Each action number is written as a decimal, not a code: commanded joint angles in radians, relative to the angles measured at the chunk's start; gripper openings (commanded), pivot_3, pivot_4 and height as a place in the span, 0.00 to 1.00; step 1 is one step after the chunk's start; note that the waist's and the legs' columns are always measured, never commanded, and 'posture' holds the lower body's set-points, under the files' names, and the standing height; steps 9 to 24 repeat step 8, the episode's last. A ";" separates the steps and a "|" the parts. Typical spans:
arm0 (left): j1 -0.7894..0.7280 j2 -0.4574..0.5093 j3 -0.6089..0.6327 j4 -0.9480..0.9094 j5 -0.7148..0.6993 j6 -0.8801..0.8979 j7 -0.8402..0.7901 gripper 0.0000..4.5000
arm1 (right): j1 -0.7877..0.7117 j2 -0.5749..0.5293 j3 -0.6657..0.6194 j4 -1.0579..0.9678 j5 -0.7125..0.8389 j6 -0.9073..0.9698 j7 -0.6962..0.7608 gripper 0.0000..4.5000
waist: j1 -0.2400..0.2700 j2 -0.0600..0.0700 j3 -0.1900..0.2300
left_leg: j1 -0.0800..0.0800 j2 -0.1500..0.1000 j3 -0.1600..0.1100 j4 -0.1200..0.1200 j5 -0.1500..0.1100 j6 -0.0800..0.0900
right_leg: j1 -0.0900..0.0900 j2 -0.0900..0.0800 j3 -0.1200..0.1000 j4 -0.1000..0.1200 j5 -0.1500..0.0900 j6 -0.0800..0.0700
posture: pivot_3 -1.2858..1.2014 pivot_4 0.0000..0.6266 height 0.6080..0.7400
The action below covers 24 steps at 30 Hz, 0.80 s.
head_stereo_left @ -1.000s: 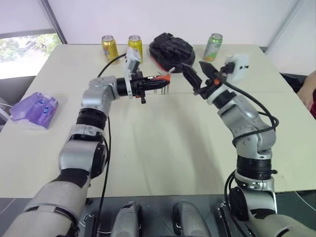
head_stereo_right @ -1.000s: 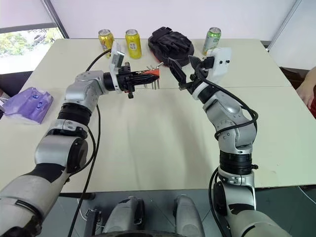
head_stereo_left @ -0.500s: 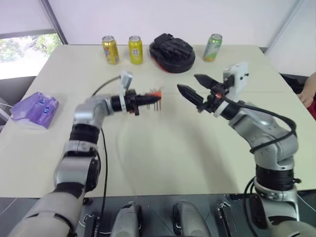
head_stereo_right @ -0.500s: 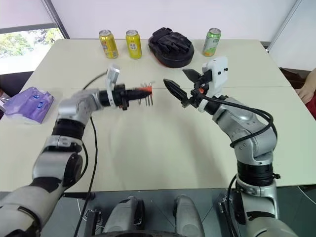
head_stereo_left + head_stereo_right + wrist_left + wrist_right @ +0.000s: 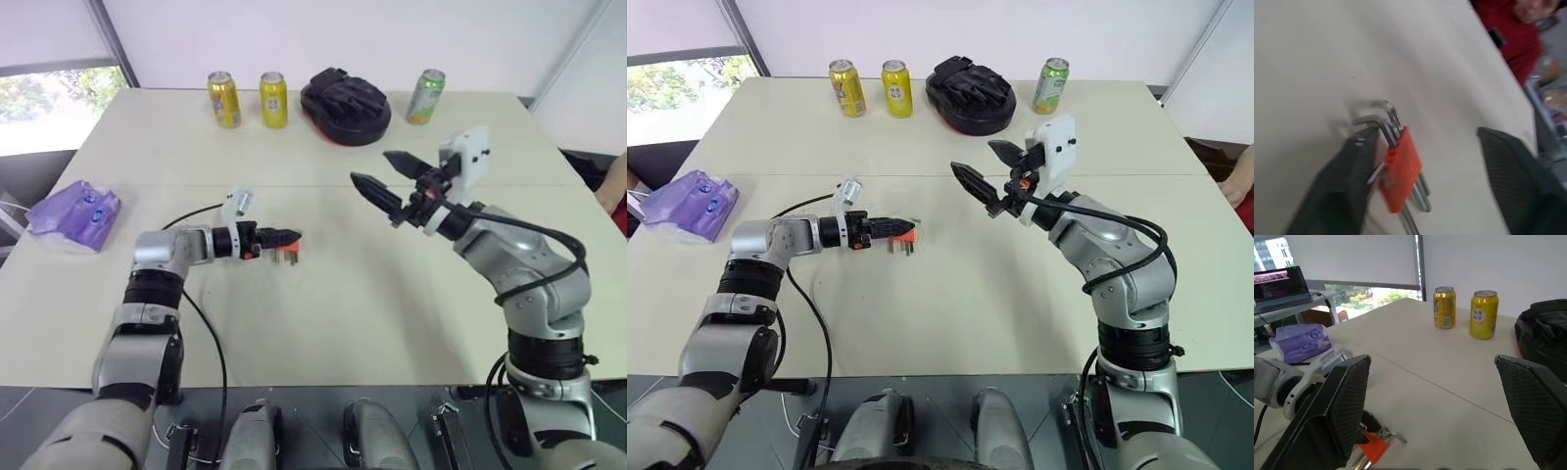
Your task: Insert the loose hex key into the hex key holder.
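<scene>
Left gripper [image 5: 1425, 181] is low at the table [image 5: 323, 294], fingers [image 5: 1347, 186] spread wide apart. The hex key holder [image 5: 1400, 169], red-orange with grey keys sticking out both ends, lies against one finger's inner face; the other finger stands well clear of it, so nothing is clamped. In the head views the holder sits at the left fingertips, on or just above the tabletop, can't tell which, roughly mid-table toward the robot's left. Can't pick out the loose hex key as separate from the keys in the holder.

Right gripper [image 5: 377, 176] is up in the air above the table's centre-right, fingers wide apart, nothing between them, pointing toward the left arm. It's well apart from the holder.

Far edge of the table: two yellow cans [image 5: 248, 98] side by side, a black padded mitt-like item [image 5: 345, 93] next to them, a green can [image 5: 425, 95] further right. Purple tissue pack [image 5: 73, 213] near the left edge. A person's red sleeve [image 5: 1513, 34] shows past the table.
</scene>
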 commanded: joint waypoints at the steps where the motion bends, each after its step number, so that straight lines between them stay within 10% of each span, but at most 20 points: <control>1: 0.013 0.069 -0.081 -0.012 0.132 -0.190 0.034 0.99 | 0.002 0.001 -0.006 -0.023 0.000 -0.019 0.005 0.94 | -0.001 0.000 0.000 | 0.000 0.000 0.000 0.000 0.000 0.000 | 0.000 0.000 0.000 0.000 0.000 0.000 | 0.52 0.24 1.00; 8: 0.103 0.208 -0.058 -0.193 0.193 -0.387 0.071 0.99 | 0.089 -0.026 -0.031 -0.055 0.007 -0.004 0.007 0.94 | -0.002 0.000 0.000 | 0.001 0.001 0.001 0.000 0.000 0.000 | 0.000 0.000 0.000 0.000 0.000 0.000 | 0.52 0.24 1.00; 24: 0.103 0.208 -0.058 -0.193 0.193 -0.387 0.071 0.99 | 0.089 -0.026 -0.031 -0.055 0.007 -0.004 0.007 0.94 | -0.002 0.000 0.000 | 0.001 0.001 0.001 0.000 0.000 0.000 | 0.000 0.000 0.000 0.000 0.000 0.000 | 0.52 0.24 1.00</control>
